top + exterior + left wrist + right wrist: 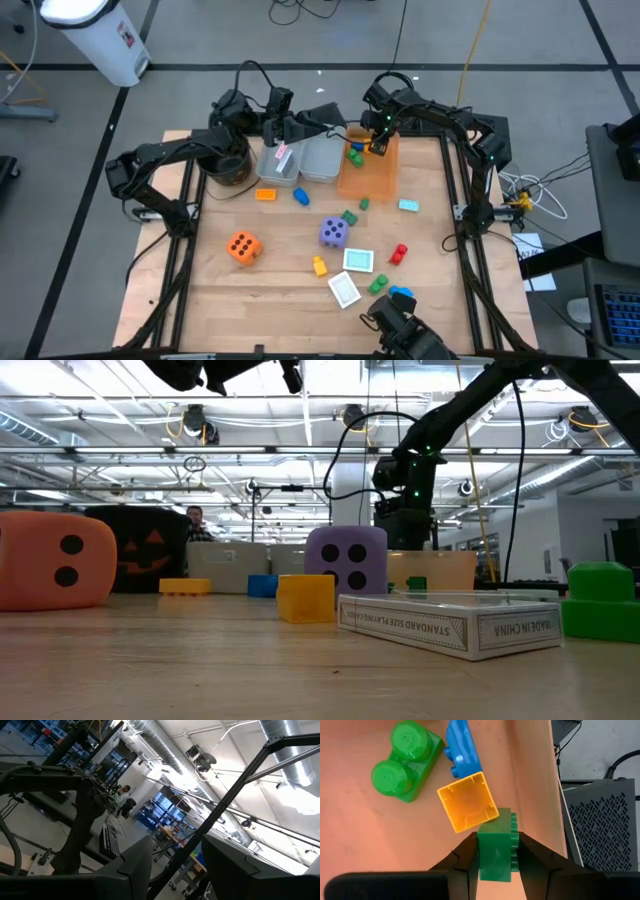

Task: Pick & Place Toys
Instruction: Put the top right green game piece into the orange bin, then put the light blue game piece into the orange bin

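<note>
Over the orange bin, my right gripper is shut on a green block. Inside the bin lie a green two-stud block, a blue block and a yellow block. My left gripper hangs above the grey bins, tipped upward and open with nothing between its fingers. Loose on the table are an orange die, a purple die, white and teal cards and several small blocks. My right gripper pinches the green block between its two fingers; the block's studded side faces one finger. The fingers come steeply from above. The block sits inside the orange bin, close by the yellow block; whether it rests on the bin floor, I cannot tell.
A black pot stands left of the grey bins, under my left arm. One grey bin holds a pink item. A white card box lies near the table's front edge. A person shows far behind the table.
</note>
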Available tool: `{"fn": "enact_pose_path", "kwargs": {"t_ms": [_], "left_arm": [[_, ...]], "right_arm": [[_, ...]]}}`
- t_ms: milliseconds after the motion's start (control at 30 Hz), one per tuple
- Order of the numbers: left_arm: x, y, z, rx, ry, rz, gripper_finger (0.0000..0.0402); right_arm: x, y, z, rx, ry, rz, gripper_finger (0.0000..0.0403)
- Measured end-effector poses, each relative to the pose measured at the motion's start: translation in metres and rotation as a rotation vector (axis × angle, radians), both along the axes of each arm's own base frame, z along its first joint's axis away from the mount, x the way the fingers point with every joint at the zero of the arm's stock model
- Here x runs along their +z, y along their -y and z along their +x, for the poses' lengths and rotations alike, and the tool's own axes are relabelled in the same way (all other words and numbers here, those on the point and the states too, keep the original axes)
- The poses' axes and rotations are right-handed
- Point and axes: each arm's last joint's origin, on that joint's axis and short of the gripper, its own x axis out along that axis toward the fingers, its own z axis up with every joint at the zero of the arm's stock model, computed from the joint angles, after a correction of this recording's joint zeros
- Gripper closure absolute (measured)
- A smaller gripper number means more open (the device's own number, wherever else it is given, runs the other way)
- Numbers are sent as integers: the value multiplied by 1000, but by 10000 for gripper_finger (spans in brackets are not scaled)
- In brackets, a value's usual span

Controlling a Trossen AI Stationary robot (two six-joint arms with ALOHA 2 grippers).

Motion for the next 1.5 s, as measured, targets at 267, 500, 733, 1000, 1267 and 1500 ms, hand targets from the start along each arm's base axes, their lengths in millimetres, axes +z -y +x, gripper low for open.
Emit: {"fn": "enact_pose_path", "kwargs": {"t_ms": [267, 500, 733, 1000, 1267, 1500], "left_arm": [[0, 0, 0, 0, -1, -2, 212], [0, 0, 0, 0, -5, -8, 203], [0, 0, 0, 0, -6, -8, 208], [0, 0, 0, -1, -6, -9, 224], [0, 0, 0, -2, -7, -10, 231], [0, 0, 0, -3, -7, -7, 231]], "right_arm": [[0, 1, -1, -4, 0, 2, 306], [0, 1, -1, -5, 0, 2, 302], [0, 1, -1, 13, -1, -2, 276], [0, 2, -1, 29, -4, -14, 235], [20, -1, -7, 31, -27, -105, 226], [52, -14, -12, 29, 34, -168, 228]]}}
